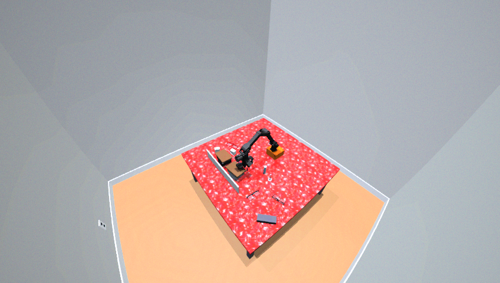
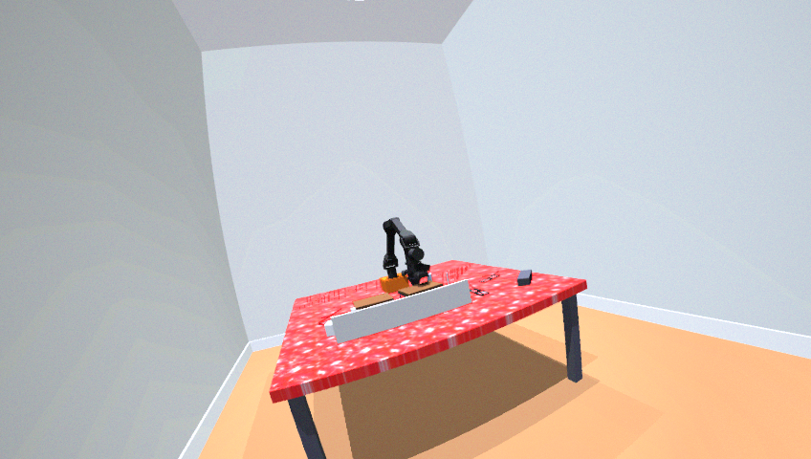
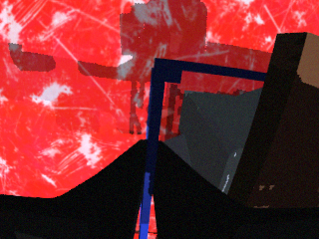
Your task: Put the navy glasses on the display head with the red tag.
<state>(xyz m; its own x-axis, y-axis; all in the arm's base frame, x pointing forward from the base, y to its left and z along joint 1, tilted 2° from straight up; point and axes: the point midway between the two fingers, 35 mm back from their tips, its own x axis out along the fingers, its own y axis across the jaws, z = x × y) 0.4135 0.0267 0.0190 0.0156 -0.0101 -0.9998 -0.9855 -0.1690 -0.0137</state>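
Observation:
The navy glasses (image 3: 156,100) show in the wrist view as a blue bar running up from between my fingertips, with a corner and a long bar reaching right. My gripper (image 3: 151,149) (image 1: 246,168) is shut on them. It is low, beside the nearer display head (image 1: 235,171) (image 2: 420,289) (image 3: 209,134), which has a grey face and a brown top. The right end of the blue bar meets the head's dark edge in the wrist view; I cannot tell whether they touch. The other head (image 1: 223,156) (image 2: 372,301) stands alongside. The red tag cannot be made out.
A pale upright panel (image 1: 224,173) (image 2: 404,311) runs behind both heads. White blocks (image 1: 233,151) and red glasses (image 1: 232,145) lie past the other head. A small bottle (image 1: 265,170), two dark pairs of glasses (image 1: 252,194) (image 1: 278,200) and a grey case (image 1: 266,219) are on the table.

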